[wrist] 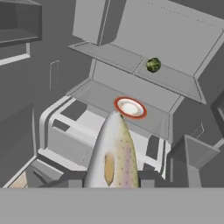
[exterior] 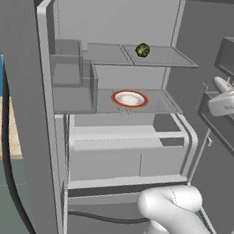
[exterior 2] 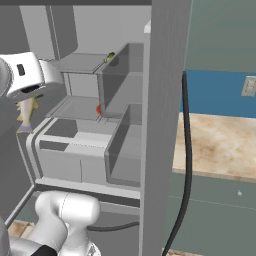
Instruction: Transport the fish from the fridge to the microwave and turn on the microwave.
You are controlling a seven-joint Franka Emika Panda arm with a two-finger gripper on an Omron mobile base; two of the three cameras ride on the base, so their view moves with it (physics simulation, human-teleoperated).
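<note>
a white plate with a red-orange rim (exterior: 129,98) sat near the centre of the left base view, and just right of centre in the hand view (wrist: 130,107); in the right base view only a sliver of its red edge (exterior 2: 98,109) showed. a round dark green ball (exterior: 142,50) lay above it, in the upper middle of the frame. a black fridge door handle ran down the right half of the right base view, in front of a blue wall (exterior 2: 220,92) with a pale outlet plate (exterior 2: 248,86) and a beige countertop (exterior 2: 220,145).
</note>
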